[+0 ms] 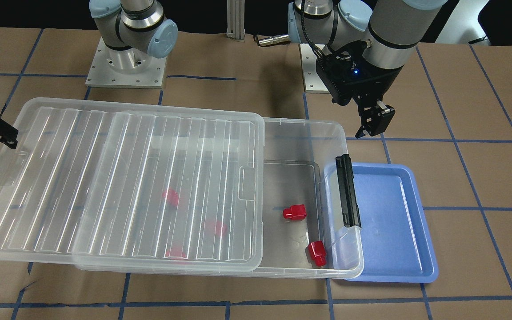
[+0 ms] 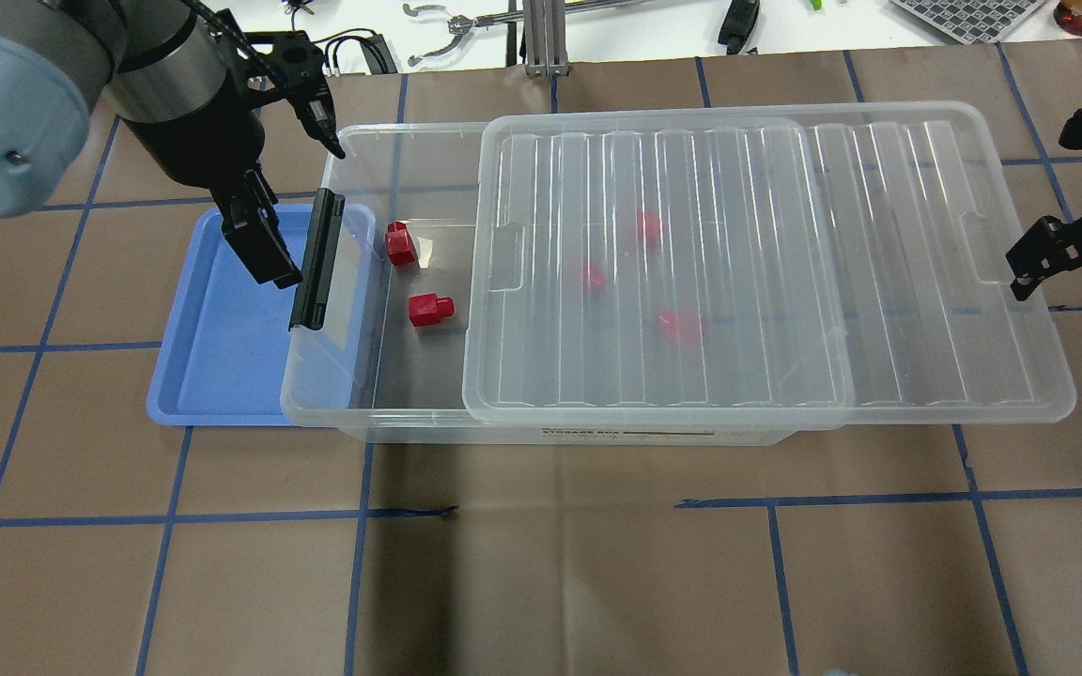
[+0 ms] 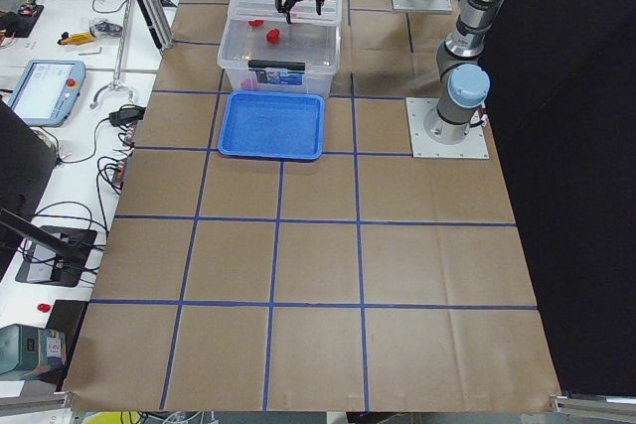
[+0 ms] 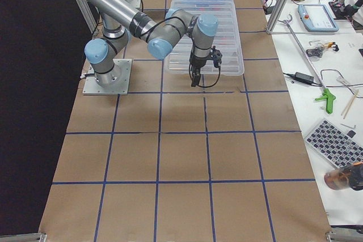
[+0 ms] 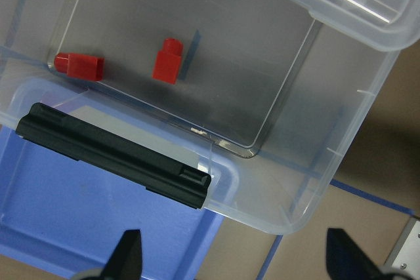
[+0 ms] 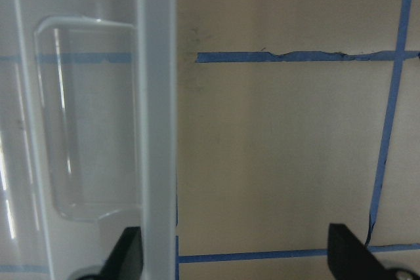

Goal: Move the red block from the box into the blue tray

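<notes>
The left gripper (image 1: 374,123) is the nearer arm: it hangs above the robot-side end of the black latch bar (image 1: 348,191), over the seam where the box (image 1: 300,126) meets the blue tray (image 1: 394,222). Its fingers are spread wide and hold nothing. The likeliest red block (image 1: 294,212) lies in the box just inside the latch bar, in the part the lid (image 1: 127,178) leaves open. Its long axis runs square to the bar, nub pointing away. A second block (image 1: 317,253) sits against the latch-end wall, lying along the bar (three more show dimly under the lid). The right gripper (image 2: 1058,249), also wide and empty, is well apart, at the lid's far end
</notes>
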### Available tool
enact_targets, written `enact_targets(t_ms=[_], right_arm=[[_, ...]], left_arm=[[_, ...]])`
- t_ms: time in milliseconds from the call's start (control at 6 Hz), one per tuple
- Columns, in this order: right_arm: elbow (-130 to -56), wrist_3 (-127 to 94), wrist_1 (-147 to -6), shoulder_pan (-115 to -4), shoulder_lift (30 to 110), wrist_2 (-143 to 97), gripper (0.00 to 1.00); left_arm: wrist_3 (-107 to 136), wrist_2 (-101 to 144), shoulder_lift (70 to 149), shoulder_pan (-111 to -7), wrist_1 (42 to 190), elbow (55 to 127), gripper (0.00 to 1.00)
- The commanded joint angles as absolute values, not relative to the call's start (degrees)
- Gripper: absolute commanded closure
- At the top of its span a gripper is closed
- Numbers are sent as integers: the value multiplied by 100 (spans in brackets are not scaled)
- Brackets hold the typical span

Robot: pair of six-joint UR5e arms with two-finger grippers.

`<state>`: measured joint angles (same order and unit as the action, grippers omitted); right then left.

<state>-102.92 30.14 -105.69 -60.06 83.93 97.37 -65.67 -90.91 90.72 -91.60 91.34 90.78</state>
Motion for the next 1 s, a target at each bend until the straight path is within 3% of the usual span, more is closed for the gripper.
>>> enact_targets(t_ms=[0, 833], right_arm=[[-10292, 3172, -10661, -5820, 8394, 9791, 0], [-10109, 2938, -10521, -5800, 8892, 9800, 0]], left_arm=[[-6565, -9088, 9026, -9158, 9088, 9176, 2], [-7883, -9088, 9315, -9176, 8694, 9184, 3]])
